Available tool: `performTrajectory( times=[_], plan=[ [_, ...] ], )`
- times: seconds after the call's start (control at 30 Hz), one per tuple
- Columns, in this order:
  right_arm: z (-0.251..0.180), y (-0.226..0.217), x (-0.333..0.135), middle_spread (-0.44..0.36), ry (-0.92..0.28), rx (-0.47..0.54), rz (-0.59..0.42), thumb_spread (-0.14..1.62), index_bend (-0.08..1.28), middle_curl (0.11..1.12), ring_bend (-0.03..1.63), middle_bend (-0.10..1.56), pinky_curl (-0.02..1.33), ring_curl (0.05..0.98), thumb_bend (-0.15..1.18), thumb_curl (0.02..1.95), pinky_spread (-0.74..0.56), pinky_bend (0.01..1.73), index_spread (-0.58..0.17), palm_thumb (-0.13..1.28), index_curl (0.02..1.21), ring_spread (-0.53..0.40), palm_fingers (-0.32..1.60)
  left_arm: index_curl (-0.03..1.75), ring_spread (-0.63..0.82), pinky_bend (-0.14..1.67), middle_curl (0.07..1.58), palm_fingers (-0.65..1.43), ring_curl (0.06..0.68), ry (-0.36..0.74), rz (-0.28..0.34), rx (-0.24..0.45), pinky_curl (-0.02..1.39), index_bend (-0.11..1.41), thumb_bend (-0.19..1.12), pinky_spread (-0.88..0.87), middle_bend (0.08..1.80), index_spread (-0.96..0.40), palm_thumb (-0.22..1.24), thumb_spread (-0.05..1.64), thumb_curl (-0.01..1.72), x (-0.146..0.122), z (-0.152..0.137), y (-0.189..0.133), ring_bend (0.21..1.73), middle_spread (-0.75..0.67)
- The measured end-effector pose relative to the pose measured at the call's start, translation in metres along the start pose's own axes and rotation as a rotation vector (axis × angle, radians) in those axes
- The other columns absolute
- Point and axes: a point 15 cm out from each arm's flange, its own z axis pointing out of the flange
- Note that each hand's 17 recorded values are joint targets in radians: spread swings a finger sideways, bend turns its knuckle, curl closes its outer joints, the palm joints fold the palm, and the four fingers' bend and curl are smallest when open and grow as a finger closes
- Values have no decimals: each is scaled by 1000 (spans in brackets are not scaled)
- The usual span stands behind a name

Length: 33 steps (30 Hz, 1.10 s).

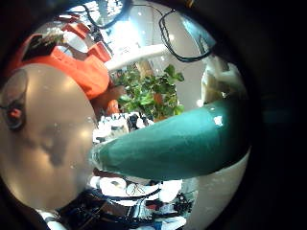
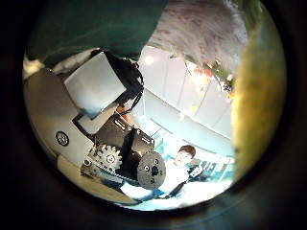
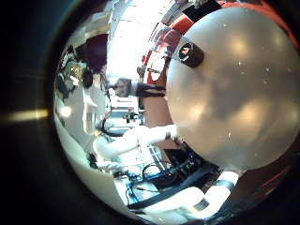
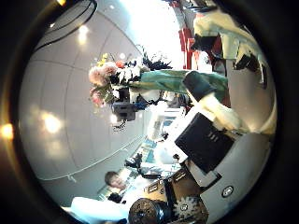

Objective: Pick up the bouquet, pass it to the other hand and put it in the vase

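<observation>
The bouquet has leaves and a cone-shaped wrap that lies close across my left palm in the left little finger side palm view. The left thumb side palm view shows its flowers beside the wrap. In the right thumb side palm view the bouquet is held up in the air, away from the right palm, by my left hand, whose fingers are curled round the wrap. My right hand shows relaxed fingers with nothing between them.
The left hand's own finger and geared parts fill part of its views.
</observation>
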Motion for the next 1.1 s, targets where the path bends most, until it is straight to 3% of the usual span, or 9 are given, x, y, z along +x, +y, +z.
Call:
performTrajectory(
  times=[0.03, 0.1, 0.2, 0.27, 0.5, 0.7, 1.1],
  plan=[
    [0, 0, 0, -142, -1, 0, 1, 1005, 565, 673, 1249, 935, 841, 588, -28, 907, -329, 1034, -325, 792, 720, -206, 224, 925, -390, 1271, 905, 1055, 548, -34, 21, 22, 860, 896, 133, -530, 1220, -589, 994, 999, 670, 5, -6, -6, 1547, -475],
    [0, 0, 0, -118, -1, 0, 1, 1006, 542, 631, 1180, 834, 827, 557, -28, 871, -237, 984, -334, 788, 684, -179, 100, 950, -388, 1264, 911, 1049, 551, -71, 49, 47, 883, 892, 123, -538, 1223, -598, 997, 1003, 684, 13, -15, -13, 1553, -477],
    [-1, -2, 3, -83, 9, 9, 3, 1011, 496, 584, 1084, 745, 791, 509, -27, 828, -97, 936, -330, 785, 632, -124, 16, 984, -386, 1250, 918, 1047, 552, -116, 79, 85, 915, 881, 111, -549, 1228, -610, 1000, 1011, 704, 21, -25, -26, 1556, -479],
    [-3, -7, 7, -54, 31, 29, 2, 1012, 440, 531, 979, 648, 749, 458, -27, 788, 61, 892, -319, 778, 582, -58, -51, 1005, -385, 1240, 922, 1045, 553, -151, 93, 120, 936, 872, 105, -556, 1229, -617, 1006, 1015, 718, 22, -33, -36, 1558, -480],
    [-8, -18, 12, 26, 89, 85, -13, 1006, 259, 411, 688, 412, 597, 331, -31, 691, 345, 696, -310, 747, 463, 110, -116, 1067, -384, 1202, 931, 1048, 552, -293, 132, 229, 1000, 837, 79, -579, 1225, -637, 1014, 1027, 760, 4, -57, -58, 1558, -482],
    [-16, -32, 15, 71, 150, 159, -33, 1015, 160, 363, 537, 290, 498, 275, -29, 637, 397, 561, -322, 724, 399, 167, -85, 1109, -384, 1169, 937, 1054, 551, -395, 149, 284, 1047, 808, 58, -597, 1217, -652, 1021, 1034, 789, -19, -68, -72, 1555, -484],
    [-18, -33, 45, 123, 203, 322, 18, 1027, 142, 333, 431, 193, 407, 244, -23, 572, 433, 502, -291, 720, 300, 210, -19, 1171, -385, 1115, 946, 1066, 549, -412, 109, 337, 1121, 761, 24, -630, 1202, -675, 1038, 1050, 830, -71, -65, -92, 1546, -489]
  ],
)
